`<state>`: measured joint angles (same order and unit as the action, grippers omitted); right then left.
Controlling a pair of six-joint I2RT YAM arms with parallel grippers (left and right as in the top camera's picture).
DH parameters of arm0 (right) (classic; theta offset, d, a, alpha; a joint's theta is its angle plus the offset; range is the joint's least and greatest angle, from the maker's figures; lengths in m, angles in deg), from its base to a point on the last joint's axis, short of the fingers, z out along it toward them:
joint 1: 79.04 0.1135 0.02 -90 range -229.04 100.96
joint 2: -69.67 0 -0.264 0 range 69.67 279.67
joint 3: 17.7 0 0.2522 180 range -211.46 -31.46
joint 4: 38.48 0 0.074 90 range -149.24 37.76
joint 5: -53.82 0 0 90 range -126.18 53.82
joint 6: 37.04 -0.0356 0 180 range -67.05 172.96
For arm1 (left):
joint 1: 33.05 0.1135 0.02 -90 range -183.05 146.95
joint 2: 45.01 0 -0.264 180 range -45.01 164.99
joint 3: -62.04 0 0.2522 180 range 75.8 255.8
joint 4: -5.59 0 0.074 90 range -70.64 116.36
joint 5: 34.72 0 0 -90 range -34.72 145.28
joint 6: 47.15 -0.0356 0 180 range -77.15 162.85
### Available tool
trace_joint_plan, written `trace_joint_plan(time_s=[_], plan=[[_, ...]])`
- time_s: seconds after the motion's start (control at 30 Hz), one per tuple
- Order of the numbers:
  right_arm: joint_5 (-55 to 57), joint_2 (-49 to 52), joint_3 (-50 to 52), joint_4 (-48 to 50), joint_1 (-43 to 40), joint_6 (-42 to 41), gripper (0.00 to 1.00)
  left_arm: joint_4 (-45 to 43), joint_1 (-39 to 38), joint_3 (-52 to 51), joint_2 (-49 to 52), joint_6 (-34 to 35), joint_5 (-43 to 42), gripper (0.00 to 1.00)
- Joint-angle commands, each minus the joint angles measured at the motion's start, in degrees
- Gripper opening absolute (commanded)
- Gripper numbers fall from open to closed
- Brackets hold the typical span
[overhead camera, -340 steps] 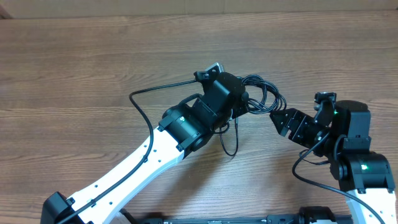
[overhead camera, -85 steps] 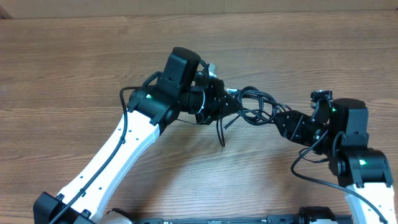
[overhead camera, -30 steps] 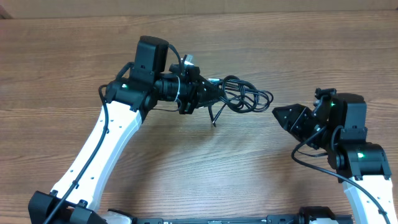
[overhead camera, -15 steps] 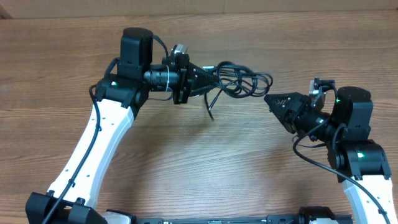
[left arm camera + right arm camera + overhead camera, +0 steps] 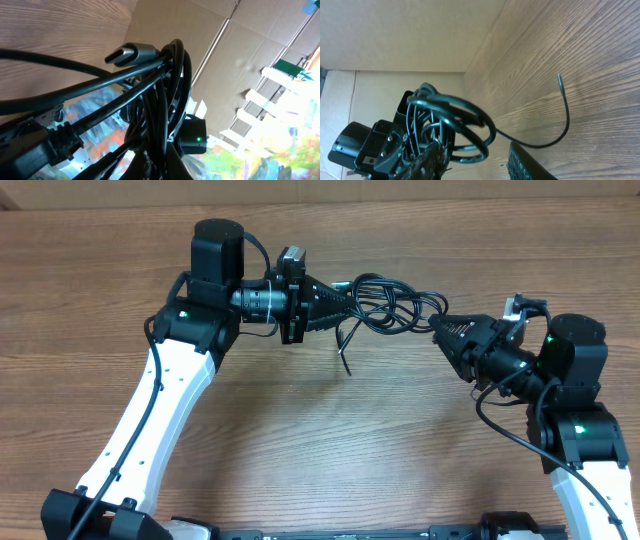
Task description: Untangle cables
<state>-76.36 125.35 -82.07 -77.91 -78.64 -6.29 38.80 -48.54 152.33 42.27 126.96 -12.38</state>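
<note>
Right fingers (image 5: pixel 456 338) closer to the raised cables (image 5: pixel 392 311)

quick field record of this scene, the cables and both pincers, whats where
cables: one tangled black bundle, held above the table
left pincer: shut on the bundle's left end
right pincer: jaws apart, tip at the bundle's right loops, contact unclear
loose tail: hangs down from the bundle toward the table
plug: grey connector sticking out of the bundle, seen in the left wrist view
</note>
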Motion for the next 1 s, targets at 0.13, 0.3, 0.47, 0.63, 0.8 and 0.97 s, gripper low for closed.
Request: trace_joint_plan(time_s=[0.13,0.3,0.47,0.63,0.8,0.97], plan=[[1.5,1.3,-0.2,0.3,-0.2,-1.0,0.38,-0.5,-0.7,1.4,-0.7,1.3,-2.9,0.04],[1.6,2.3,-0.2,2.2,-0.1,-0.5,0.36,-1.1,-2.0,1.4,-0.7,1.3,-2.9,0.04],[3.7,2.6,-0.2,4.0,-0.1,0.9,0.32,-2.6,-3.4,1.4,-0.7,2.1,-2.9,0.04],[6.4,2.6,-0.2,4.0,-0.1,1.7,0.19,-3.5,-4.5,1.4,-0.7,2.1,-3.0,0.04],[9.0,2.6,-0.2,4.5,-0.1,4.7,0.11,-3.5,-5.5,1.4,-0.7,2.0,-3.4,0.04],[11.5,2.6,-0.2,5.4,-0.1,9.8,0.04,-3.4,-6.3,1.4,-0.7,-0.7,-3.7,0.04]])
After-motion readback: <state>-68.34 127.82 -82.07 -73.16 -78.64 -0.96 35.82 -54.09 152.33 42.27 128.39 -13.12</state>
